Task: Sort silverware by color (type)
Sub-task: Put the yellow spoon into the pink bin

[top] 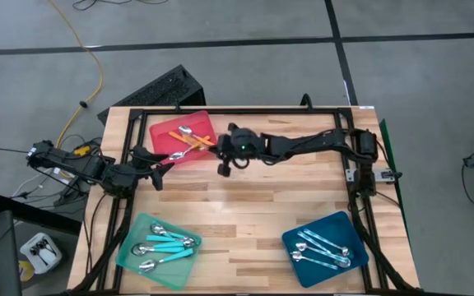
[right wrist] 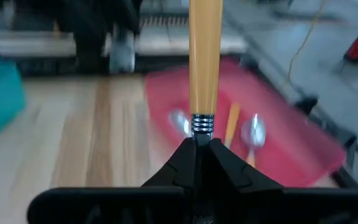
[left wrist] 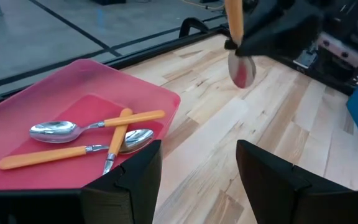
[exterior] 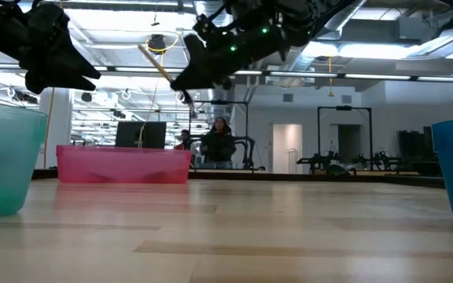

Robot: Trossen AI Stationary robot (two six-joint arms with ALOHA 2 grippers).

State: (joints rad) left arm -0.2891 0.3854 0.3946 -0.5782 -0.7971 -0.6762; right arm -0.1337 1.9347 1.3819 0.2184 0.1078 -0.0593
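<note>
High view: The right gripper (top: 223,167) is located just off the red tray's (top: 164,131) right edge, near the worktop's (top: 245,205) far side. An orange-handled spoon (top: 189,152) is seen there, but the grip on it is hidden under the arm. The left gripper (top: 164,168) is found at the tray's near-left corner. Turquoise-handled spoons (top: 167,242) lie in the mint tray (top: 130,251) at the near-left corner; pale blue spoons (top: 323,249) lie in the dark-blue tray (top: 303,230) at the near-right corner. No readable writing is seen.

Low view: Both grippers are shown above the worktop, partly cut off at the upper edge. A seated person (exterior: 219,141) is visible in the room behind.

Left wrist view: The left gripper's fingers (left wrist: 135,180) are spread apart, grasping nothing. Three orange spoons (left wrist: 92,140) lie in the red tray. The held spoon's bowl hangs beyond, its handle cut off.

Right wrist view: The right gripper's jaws are clenched on the orange-handled spoon at its metal collar; the background is blurred.
</note>
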